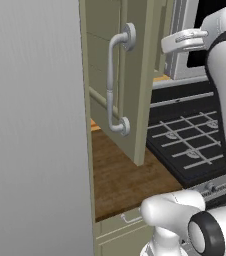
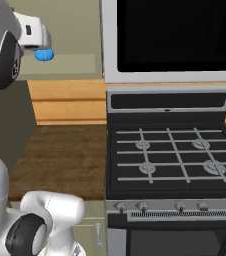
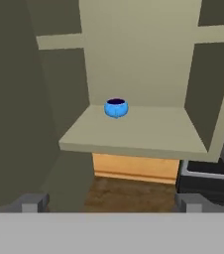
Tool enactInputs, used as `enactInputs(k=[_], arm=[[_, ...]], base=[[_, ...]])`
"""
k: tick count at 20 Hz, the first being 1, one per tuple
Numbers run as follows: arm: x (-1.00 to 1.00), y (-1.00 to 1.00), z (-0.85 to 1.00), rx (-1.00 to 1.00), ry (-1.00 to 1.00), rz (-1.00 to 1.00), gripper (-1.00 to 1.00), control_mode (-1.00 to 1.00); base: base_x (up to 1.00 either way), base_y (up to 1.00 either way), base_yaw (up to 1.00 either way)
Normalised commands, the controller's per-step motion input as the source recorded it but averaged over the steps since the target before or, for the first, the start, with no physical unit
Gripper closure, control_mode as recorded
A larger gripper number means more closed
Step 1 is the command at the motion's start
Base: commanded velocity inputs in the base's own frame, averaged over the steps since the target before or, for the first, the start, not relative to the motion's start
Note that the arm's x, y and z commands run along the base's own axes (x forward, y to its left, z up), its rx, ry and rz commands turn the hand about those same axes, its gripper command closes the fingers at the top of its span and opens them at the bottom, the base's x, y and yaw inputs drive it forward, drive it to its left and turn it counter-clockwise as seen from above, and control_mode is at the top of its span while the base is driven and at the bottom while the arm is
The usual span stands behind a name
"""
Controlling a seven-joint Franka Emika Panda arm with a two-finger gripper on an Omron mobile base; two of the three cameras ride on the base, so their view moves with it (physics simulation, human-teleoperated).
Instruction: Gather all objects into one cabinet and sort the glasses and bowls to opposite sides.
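Note:
One small glossy blue bowl [image 3: 116, 107] with a dark inside stands upright on the pale green shelf [image 3: 148, 131] of the olive cabinet, toward the back left. In the right base view the same bowl [image 2: 44, 54] peeks out just below my hand. My gripper [image 3: 111, 203] is open and holds nothing. It hangs in front of the shelf's front edge, well short of the bowl. The cabinet door [image 1: 135, 100] stands swung open, its long grey curved handle [image 1: 116, 80] facing the left base view. No glass is in view.
A wooden counter [image 1: 125, 180] lies below the cabinet. To its right is a black stove [image 2: 170, 155] with a dark oven window [image 2: 180, 35] above it. A grey wall panel [image 1: 35, 125] fills the left side.

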Motion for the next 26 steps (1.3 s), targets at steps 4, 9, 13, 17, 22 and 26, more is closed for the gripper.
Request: enactInputs(k=[4,9,13,17,22,26], arm=[[0.3,0.25,0.01,-0.07,0.02,-0.05,-1.0,-1.0],[0.86,0.68,0.32,-0.02,0.29,-0.2,-1.0,-1.0],[0.39,0.21,0.16,0.0,0.19,-0.07,-1.0,-1.0],[0.49,0.0,-0.21,0.0,-0.11,0.02,-1.0,-1.0],[0.34,-0.03,-0.11,0.0,-0.13,0.09,-1.0,-1.0],[0.06,0.1,-0.42,0.0,-0.05,0.09,-1.0,-1.0]], base=[[0.0,0.0,0.0],[0.0,0.0,0.0],[0.0,0.0,0.0],[0.0,0.0,0.0],[0.0,0.0,0.0],[0.0,0.0,0.0]])
